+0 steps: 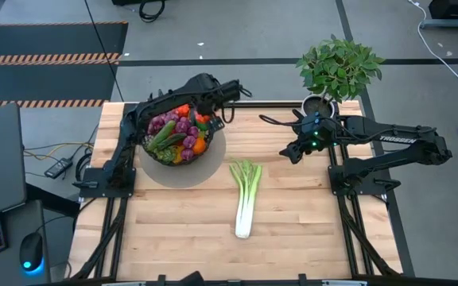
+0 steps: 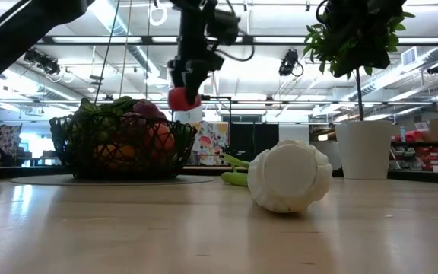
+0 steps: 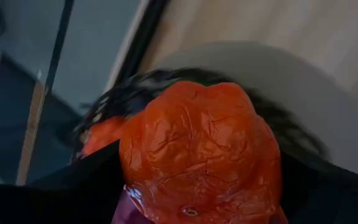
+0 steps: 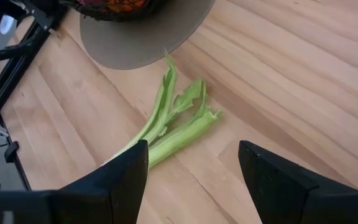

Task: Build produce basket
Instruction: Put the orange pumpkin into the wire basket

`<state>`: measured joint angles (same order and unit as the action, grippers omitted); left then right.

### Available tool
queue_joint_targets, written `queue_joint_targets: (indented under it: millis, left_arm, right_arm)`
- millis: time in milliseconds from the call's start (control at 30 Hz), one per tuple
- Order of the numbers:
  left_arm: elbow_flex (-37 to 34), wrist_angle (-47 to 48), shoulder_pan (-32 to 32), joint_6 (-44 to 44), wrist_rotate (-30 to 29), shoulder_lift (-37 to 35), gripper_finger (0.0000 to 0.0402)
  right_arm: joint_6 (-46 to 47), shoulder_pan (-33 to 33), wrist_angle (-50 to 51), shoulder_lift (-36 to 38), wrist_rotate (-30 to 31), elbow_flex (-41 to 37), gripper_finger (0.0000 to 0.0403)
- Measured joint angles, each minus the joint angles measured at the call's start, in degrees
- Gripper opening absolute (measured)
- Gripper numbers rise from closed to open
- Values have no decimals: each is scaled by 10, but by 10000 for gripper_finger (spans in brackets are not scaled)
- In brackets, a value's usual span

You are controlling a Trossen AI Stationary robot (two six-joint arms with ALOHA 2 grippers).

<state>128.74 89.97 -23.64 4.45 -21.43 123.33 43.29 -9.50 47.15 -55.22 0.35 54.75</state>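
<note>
The dark wire-mesh basket (image 1: 177,141) (image 2: 120,144) stands on a round grey mat (image 1: 207,171) at the table's far left, filled with purple onions, an orange and green vegetables. My left gripper (image 2: 182,85) (image 1: 211,119) hangs over the basket's right rim, shut on a red-orange pepper (image 2: 179,98) (image 3: 197,155). The white-green leek (image 1: 245,199) (image 2: 289,175) lies flat on the table's middle, its leaves (image 4: 173,118) toward the basket. My right gripper (image 4: 194,180) (image 1: 291,152) is open in the air, right of the leek's leaf end. My left gripper holds the red-orange pepper (image 2: 179,98) from above, pointing down. The pepper hangs just below the fingers, lifted clear above the basket's right rim. In the wrist view the pepper itself fills the middle of the picture, with the dark fingers showing on both sides.
A leafy potted plant (image 1: 339,67) in a white pot (image 2: 362,148) stands at the table's far right corner, behind my right arm. Bare wood (image 1: 181,230) lies around the leek and toward the near edge.
</note>
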Motion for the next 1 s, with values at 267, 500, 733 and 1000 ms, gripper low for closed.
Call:
queue_joint_targets:
  millis: [267, 500, 733, 1000]
  left_arm:
    - [-17, 0, -40, 84, -4, 0, 353]
    - [-17, 0, -58, 40, -5, -4, 353]
    - [-17, 0, -68, -25, -6, -4, 353]
    - [-17, 0, -89, -51, -6, -8, 355]
  right_arm:
    - [-4, 0, 4, 0, -4, 0, 255]
    - [-4, 0, 7, 0, -4, 0, 255]
    - [-10, 0, 15, 0, -4, 0, 255]
    - [-10, 0, 35, 0, -4, 0, 255]
